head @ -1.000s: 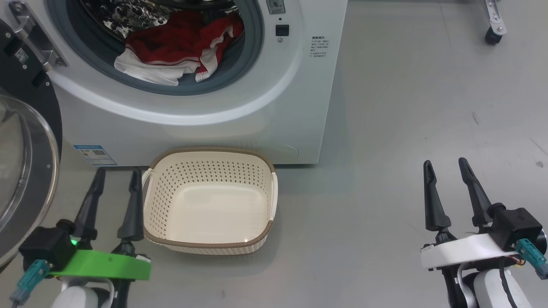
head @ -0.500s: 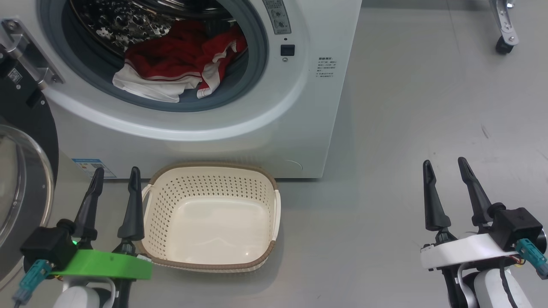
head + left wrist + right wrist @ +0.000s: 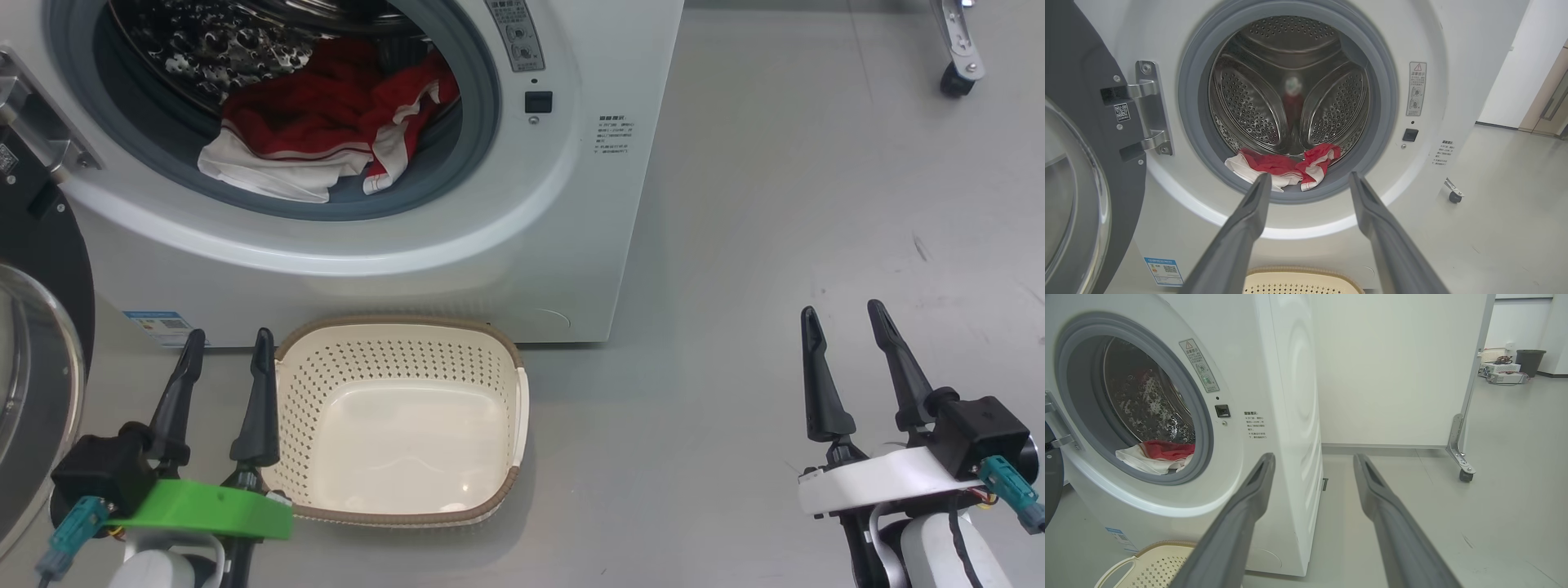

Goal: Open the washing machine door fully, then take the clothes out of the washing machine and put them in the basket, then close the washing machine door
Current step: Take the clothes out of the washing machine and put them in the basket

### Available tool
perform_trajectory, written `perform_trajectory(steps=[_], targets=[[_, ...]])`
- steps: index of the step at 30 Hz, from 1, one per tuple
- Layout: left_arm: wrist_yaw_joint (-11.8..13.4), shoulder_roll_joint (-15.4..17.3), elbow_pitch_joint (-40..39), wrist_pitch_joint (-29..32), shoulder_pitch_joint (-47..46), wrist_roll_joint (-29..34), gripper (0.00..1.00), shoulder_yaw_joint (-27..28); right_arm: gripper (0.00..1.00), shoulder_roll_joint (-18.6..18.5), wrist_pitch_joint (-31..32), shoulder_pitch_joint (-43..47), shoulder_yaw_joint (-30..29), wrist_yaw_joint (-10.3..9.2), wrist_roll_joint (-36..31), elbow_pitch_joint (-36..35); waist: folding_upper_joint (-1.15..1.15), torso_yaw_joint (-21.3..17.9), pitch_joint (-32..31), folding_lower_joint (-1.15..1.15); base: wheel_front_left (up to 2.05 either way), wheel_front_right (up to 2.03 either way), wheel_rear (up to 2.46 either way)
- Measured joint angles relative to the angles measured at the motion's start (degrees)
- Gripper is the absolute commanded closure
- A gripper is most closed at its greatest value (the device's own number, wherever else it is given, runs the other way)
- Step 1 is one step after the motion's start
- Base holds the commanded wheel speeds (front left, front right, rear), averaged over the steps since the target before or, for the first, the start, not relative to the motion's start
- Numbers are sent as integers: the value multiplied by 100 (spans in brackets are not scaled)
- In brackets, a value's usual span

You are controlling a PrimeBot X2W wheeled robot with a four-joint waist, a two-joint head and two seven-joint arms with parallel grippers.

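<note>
Nearest the robot, the left gripper hangs low just beside the basket's left side, and the right gripper sits well apart over bare floor. Both have their fingers spread wide and hold nothing. The basket stands on the floor against the foot of the washing machine, directly under the drum mouth, with nothing in it. Being thin perforated plastic, it is probably light enough to slide if nudged. To the left the washing machine door is swung out on its hinge, so the opening is free. The clothes lie in a crumpled heap at the bottom front of the drum, a white-trimmed edge draped over the grey seal. They look soft, limp and light, apt to trail and snag on the seal's lip, and whether they are damp cannot be told from here. The best hold seems to be the raised red fold near the middle of the heap, or the white hem at the lip, pinching a thick bunch, not a single layer, so the smooth fabric does not slip out. Around it all is a smooth grey floor, scuffed in places, which gives the wheels an even run. To the right stands a pale partition on a caster, and far beyond it a dark bin.
</note>
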Motion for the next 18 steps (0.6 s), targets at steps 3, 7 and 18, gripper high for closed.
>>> perform_trajectory(steps=[3, 7, 18], targets=[[0, 0, 24, 0, 0, 16, 0, -10, 0, 0, 0, 1, 1, 0, -2, 2, 0, -20, 18, 0, 0, 0, 0], [0, 22, 26, 0, 0, 18, 0, 40, 0, 5, 0, 0, 67, 12, -42, 2, 0, -67, 68, 0, 0, 0, 0], [0, 41, 22, 0, -7, 18, 0, 136, 0, 8, 0, -2, 107, 26, -74, -3, 0, -222, 277, 0, 0, 0, 0]])
